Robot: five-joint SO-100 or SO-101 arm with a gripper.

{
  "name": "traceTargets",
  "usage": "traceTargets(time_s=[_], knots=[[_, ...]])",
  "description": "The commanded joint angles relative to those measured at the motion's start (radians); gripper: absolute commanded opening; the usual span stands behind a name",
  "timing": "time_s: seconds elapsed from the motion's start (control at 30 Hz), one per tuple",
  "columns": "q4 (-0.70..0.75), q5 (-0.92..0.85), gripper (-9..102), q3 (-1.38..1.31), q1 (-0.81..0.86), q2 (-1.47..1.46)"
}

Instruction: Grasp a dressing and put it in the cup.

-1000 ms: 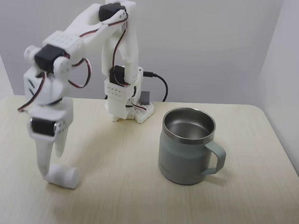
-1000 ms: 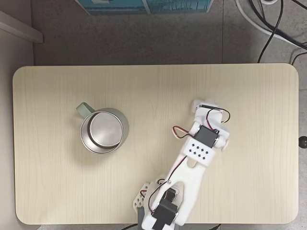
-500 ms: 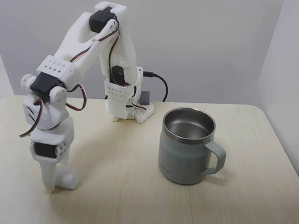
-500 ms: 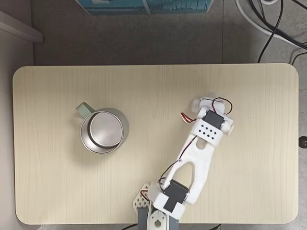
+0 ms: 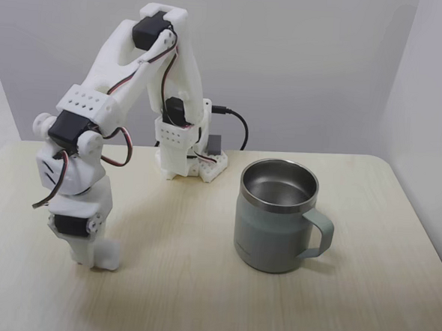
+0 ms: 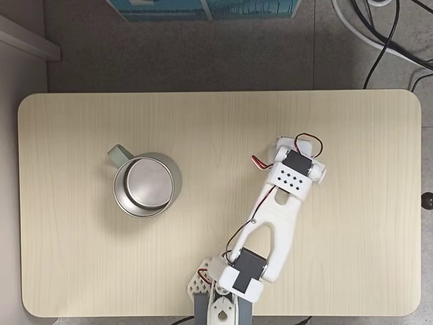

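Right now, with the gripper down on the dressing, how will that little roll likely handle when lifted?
The dressing looks soft, so it may squash under the gripper. It is probably light for its size. Being cylindrical, it may roll on the table if released.

No readable text, label, brand, number or sign showed in either of your fixed views. Cup [image 5: 276,225] carried no legible marking on its wall. Teal box [image 6: 203,8] at top edge of your overhead-looking fixed view bore pale print, too small and cropped for you to read. White arm [image 5: 110,76] showed only dot pattern of holes, no lettering.
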Motion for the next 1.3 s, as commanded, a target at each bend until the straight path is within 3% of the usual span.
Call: traceTargets(time_s=[0.0,0.8,1.0,1.27], knots=[[0.017,0.015,0,0.054,-0.012,-0.052],[0.735,0.181,0,0.811,-0.147,-0.202],[0.767,0.238,0,0.779,-0.296,-0.33],[0.769,0.302,0,0.669,-0.614,-0.449]])
